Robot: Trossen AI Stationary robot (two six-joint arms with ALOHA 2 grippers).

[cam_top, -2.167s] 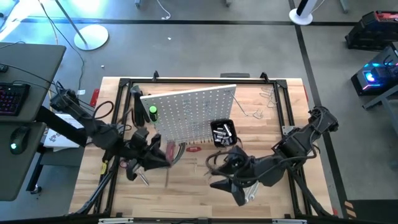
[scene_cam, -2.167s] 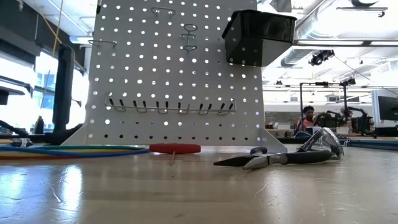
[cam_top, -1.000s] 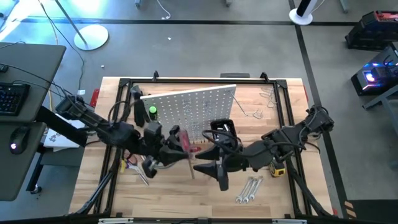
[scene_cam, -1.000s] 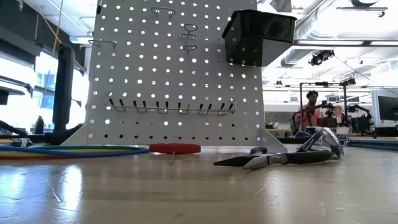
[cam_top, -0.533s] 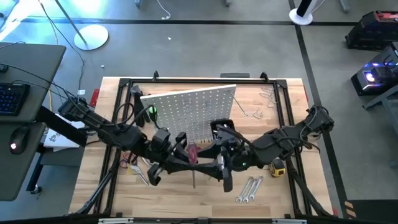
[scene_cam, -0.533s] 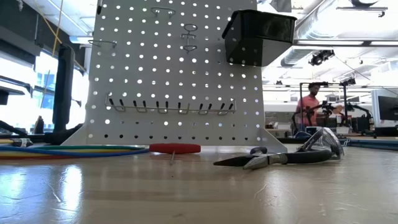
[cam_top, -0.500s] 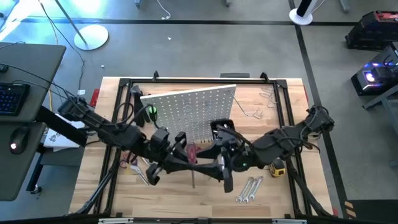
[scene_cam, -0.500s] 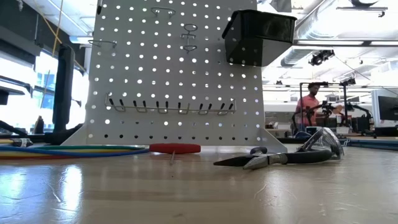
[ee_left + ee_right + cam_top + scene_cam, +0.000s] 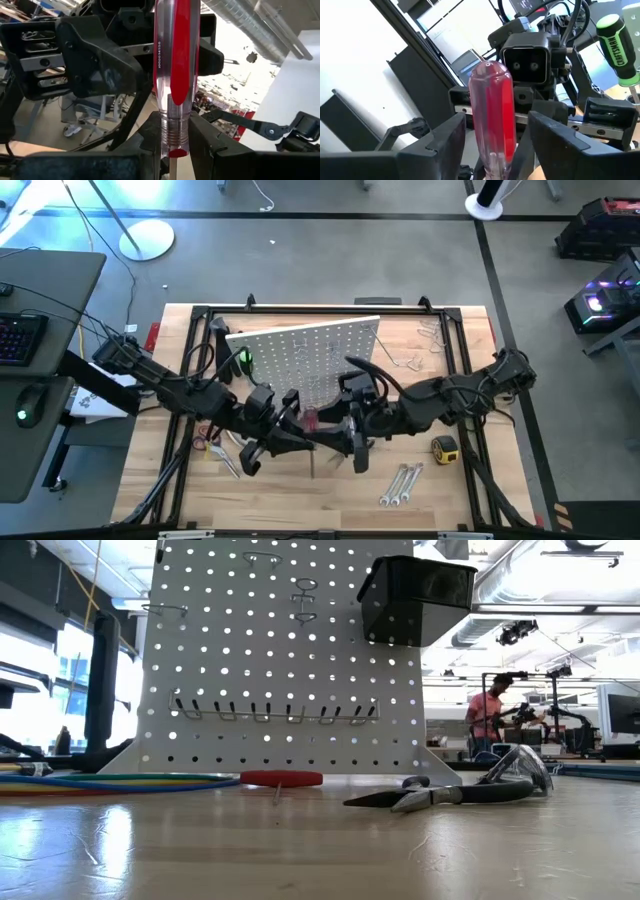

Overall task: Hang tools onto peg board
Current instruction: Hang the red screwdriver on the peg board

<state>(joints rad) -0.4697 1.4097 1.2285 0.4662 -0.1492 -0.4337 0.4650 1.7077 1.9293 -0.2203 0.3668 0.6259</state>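
Note:
A screwdriver [image 9: 172, 65] with a clear red handle stands about upright above the table, in front of the white peg board [image 9: 300, 360]. My left gripper [image 9: 172, 145] is shut on it and reaches in from the table's left [image 9: 300, 438]. My right gripper [image 9: 495, 142] faces it from the right [image 9: 332, 435]. It is open, with one finger on each side of the handle's upper part [image 9: 492, 115] and a small gap on both sides. Neither gripper shows in the low view. My left gripper pinches the handle's ribbed lower end [image 9: 172, 131], just above the shaft, between its two fingers. The fingers come in about level from the table's left and lie across the screwdriver. The screwdriver is lifted clear of the table, butt end up, shaft below the fingers.
On the table by the board's foot lie a red T-handle hex key, black-handled pliers [image 9: 450, 793] and coloured cables [image 9: 110, 781]. Silver wrenches [image 9: 400, 483] and a yellow tape measure [image 9: 445, 447] lie near the front right. A black bin [image 9: 415, 600] hangs on the board. A person [image 9: 487, 720] stands far behind.
My left gripper has carried the screwdriver a little toward the table's right and slightly up. My right gripper has come toward the table's left and slightly up, so its open fingers now stand around the handle.

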